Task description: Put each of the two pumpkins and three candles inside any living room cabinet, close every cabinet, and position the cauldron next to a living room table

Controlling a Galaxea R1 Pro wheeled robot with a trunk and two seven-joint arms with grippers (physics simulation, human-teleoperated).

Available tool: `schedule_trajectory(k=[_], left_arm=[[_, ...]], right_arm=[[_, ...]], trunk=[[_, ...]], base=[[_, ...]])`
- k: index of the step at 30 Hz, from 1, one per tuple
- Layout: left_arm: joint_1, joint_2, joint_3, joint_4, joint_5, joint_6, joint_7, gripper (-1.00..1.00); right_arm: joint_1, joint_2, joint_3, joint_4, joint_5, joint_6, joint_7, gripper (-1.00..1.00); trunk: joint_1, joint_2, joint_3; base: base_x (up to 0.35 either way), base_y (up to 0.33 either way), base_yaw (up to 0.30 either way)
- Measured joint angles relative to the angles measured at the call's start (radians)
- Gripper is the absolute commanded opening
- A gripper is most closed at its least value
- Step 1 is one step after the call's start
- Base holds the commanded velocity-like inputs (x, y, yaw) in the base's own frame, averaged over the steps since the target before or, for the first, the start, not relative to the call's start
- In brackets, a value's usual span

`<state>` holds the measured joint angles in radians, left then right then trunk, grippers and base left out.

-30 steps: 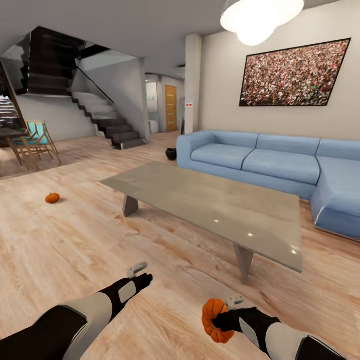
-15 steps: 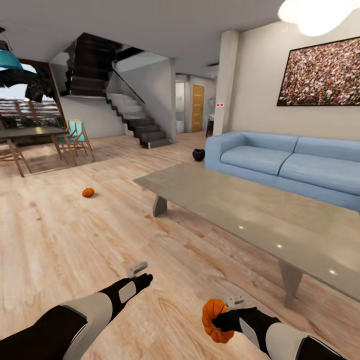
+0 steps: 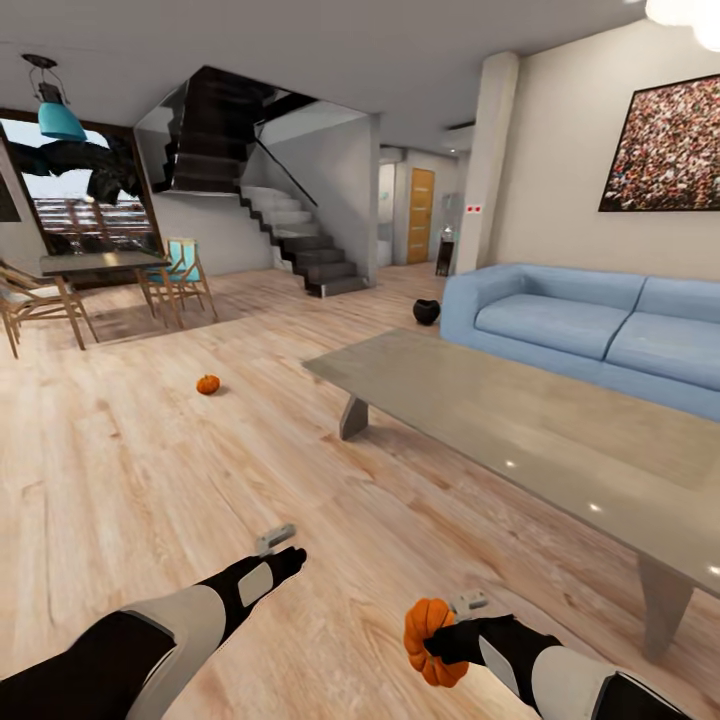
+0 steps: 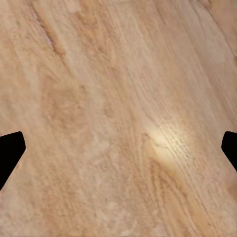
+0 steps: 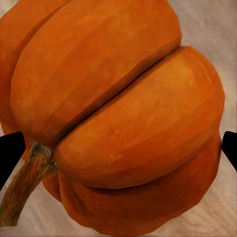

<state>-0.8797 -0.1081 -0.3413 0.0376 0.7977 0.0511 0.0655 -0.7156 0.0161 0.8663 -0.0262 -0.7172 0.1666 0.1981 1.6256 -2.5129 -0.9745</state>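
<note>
Held pumpkin (image 3: 428,640): ribbed, squat, orange, clamped in the right gripper (image 3: 438,640) low over the floor (image 3: 150,470). The right wrist view shows it close up (image 5: 118,118), deep grooves between lobes, brown-green stem (image 5: 24,185) off to one side, black fingers (image 5: 10,153) pressed at both flanks. Second pumpkin (image 3: 208,384) sits on the floor, well apart from the table (image 3: 520,430), toward the dining chairs (image 3: 180,280). Cauldron (image 3: 427,312), small and black, stands on the floor just beside the sofa (image 3: 590,325) end. Left gripper (image 3: 276,540) carries nothing; in the left wrist view its fingers (image 4: 10,150) stand wide apart at the frame edges over bare planks.

Versus a second ago: whole view has panned left, so the camera turned. Table, sofa and wall picture (image 3: 665,145) sit further right in frame, and a window (image 3: 70,190), teal pendant lamp (image 3: 58,120) and dining table (image 3: 95,262) have come in. Arms look the same in frame.

Room: light wood plank floor, grey glossy tabletop on slanted legs, dark staircase (image 3: 300,240), wood door (image 3: 421,215) down the hall.
</note>
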Motion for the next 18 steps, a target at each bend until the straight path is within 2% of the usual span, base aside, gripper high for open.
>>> schedule_trajectory(k=[18], left_arm=[[0.000, 0.000, 0.000, 0.000, 0.000, 0.001, 0.000, 1.00]], right_arm=[[0.000, 0.001, 0.000, 0.000, 0.001, -0.001, -0.003, -1.00]], trunk=[[0.000, 0.000, 0.000]], base=[[0.204, 0.262, 0.000]])
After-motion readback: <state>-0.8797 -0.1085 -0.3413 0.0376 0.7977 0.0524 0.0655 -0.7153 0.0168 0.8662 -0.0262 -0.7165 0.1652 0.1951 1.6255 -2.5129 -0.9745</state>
